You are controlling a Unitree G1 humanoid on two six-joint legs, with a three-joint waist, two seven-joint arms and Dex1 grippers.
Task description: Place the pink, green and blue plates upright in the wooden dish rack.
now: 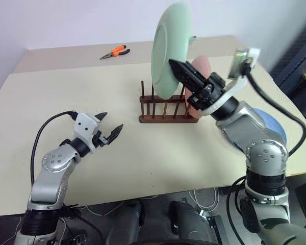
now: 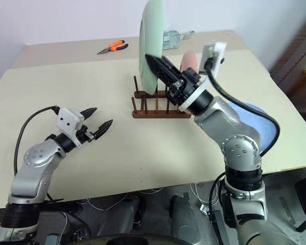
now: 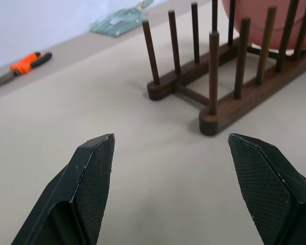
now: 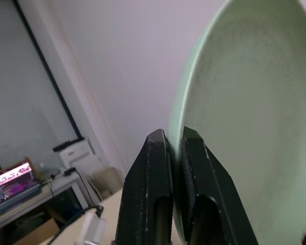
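Jaws pinch round matte green plate (image 1: 168,51)

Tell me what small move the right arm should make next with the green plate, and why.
Probably lower it into a free slot. The right gripper pinches the green plate by its rim, upright above the wooden dish rack. The pink plate already stands at the rack's right end, and the pegs to its left look empty.

One plate (image 1: 198,76) in the rack (image 1: 166,109), another plate (image 1: 169,48) above, pliers (image 1: 115,51) behind.
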